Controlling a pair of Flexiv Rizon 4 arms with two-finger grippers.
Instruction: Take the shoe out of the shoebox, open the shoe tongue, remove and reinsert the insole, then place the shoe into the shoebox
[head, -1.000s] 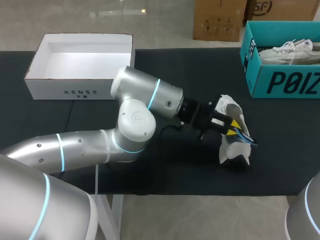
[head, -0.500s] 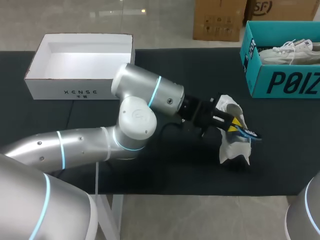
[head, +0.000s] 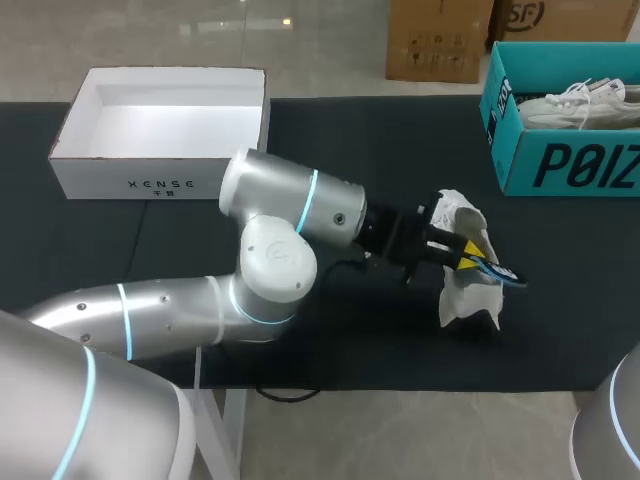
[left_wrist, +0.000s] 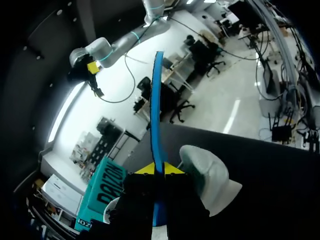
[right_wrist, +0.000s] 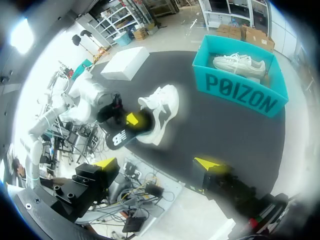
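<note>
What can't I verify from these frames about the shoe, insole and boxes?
Head view: the left pincer and insole cover the opening of the shoe; tongue position unclear.
Left wrist view: the pincer's fingers hide the insole's near end.
Head view: the teal shoebox is cut off by the picture's edge.
Head view: the right pincer is out of frame.

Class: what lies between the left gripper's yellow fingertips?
The blue-edged insole, pinched edge-on in the left gripper; the left wrist view shows it best.
</note>
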